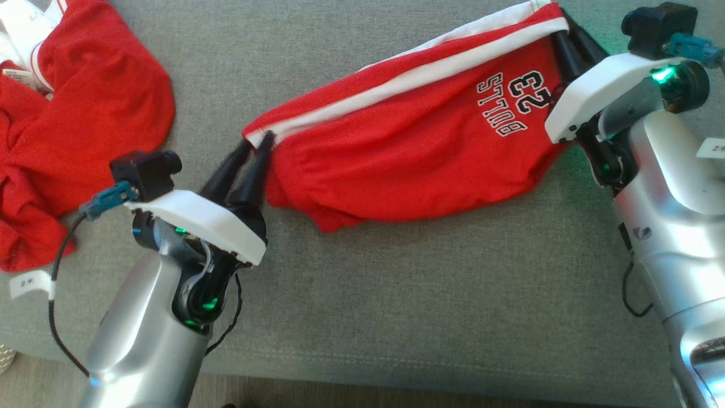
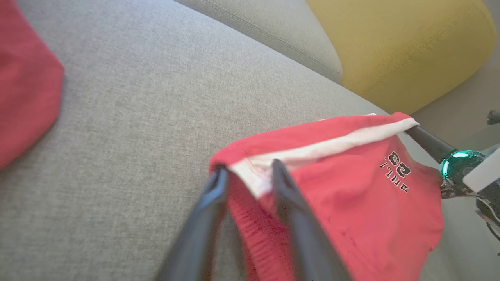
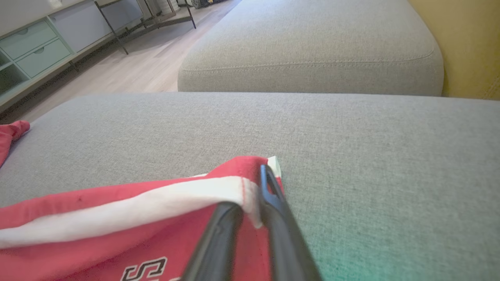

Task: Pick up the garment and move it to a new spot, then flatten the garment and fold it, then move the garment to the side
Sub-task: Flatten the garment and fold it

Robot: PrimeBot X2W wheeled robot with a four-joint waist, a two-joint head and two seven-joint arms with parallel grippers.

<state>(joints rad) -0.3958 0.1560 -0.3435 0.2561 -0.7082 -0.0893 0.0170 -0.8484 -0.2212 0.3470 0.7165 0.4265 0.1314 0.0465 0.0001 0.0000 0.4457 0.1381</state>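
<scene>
The garment is a pair of red shorts (image 1: 408,141) with a white side stripe and black "BULLS 23" lettering. It hangs stretched between my two grippers above the grey sofa seat (image 1: 396,294), its lower edge sagging onto the cushion. My left gripper (image 1: 257,141) is opening at the waistband corner (image 2: 250,175) at the shorts' left end. At the far right, my right gripper (image 1: 561,31) is shut on the hem corner (image 3: 250,195), where the white stripe ends.
A second heap of red and white clothing (image 1: 68,113) lies on the cushion at the far left. A yellow cushion (image 2: 398,47) stands behind the seat. Another grey cushion (image 3: 312,50) and a wooden floor with pale drawers (image 3: 35,50) lie beyond. The sofa's front edge (image 1: 396,374) runs below my arms.
</scene>
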